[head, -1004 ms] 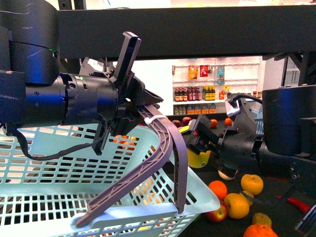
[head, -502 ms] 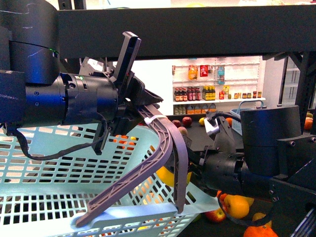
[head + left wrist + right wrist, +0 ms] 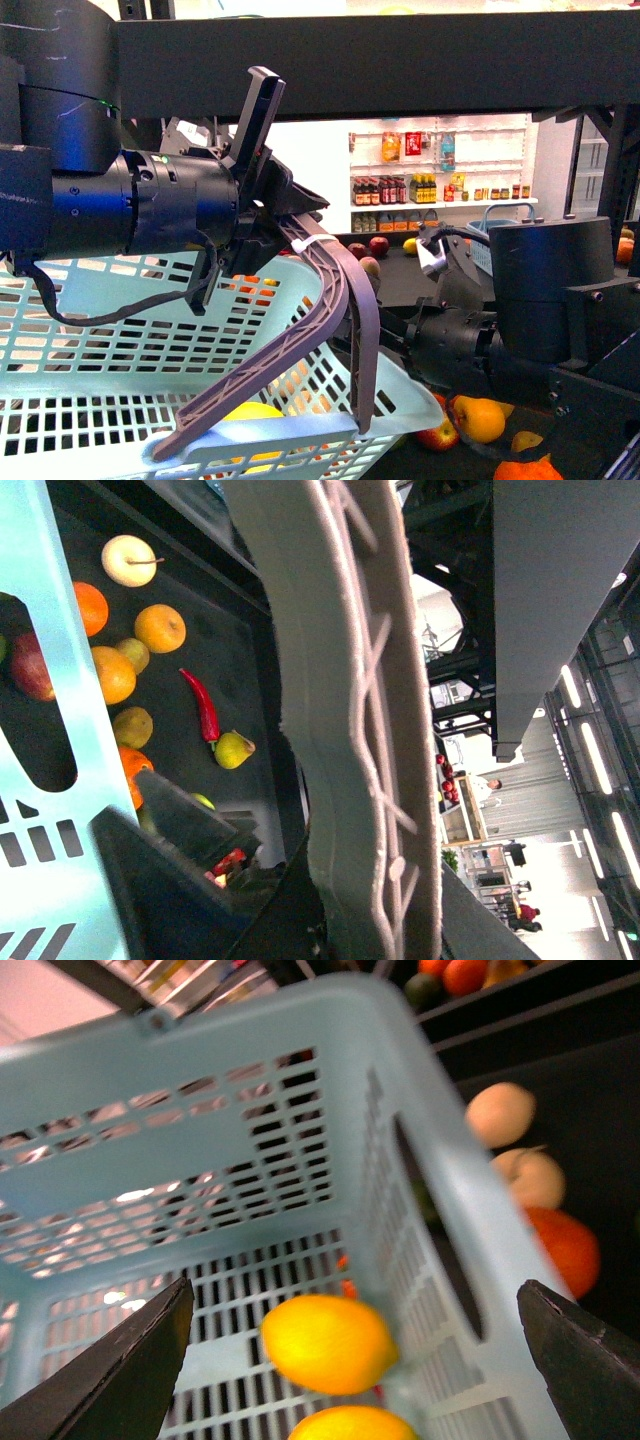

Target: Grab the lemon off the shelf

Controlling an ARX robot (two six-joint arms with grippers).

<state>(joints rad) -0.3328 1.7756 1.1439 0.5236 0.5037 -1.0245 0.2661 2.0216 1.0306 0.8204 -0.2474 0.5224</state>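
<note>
The lemon (image 3: 328, 1343), bright yellow and oval, shows blurred inside the pale blue basket (image 3: 250, 1130), free between the wide-apart fingers of my open right gripper (image 3: 350, 1360). A second yellow fruit (image 3: 350, 1425) lies just under it. In the front view the lemon (image 3: 250, 412) shows through the front wall of the basket (image 3: 100, 340). My left gripper (image 3: 285, 215) is shut on the grey basket handle (image 3: 335, 290), which fills the left wrist view (image 3: 340, 730). My right gripper (image 3: 395, 335) reaches in behind the handle. The black shelf (image 3: 400, 60) spans the scene.
On the shelf tier (image 3: 235, 630) beside the basket lie oranges (image 3: 160, 628), a pale stemmed fruit (image 3: 130, 560), a red chili (image 3: 203, 705) and a red apple (image 3: 438, 435). A black upright (image 3: 625, 130) stands at the right. White wall shelves of bottles (image 3: 430, 190) are far behind.
My right gripper carried the lemon from the shelf leftward over the basket and opened. The lemon now sits low in the basket. The left arm and the handle have not moved.
</note>
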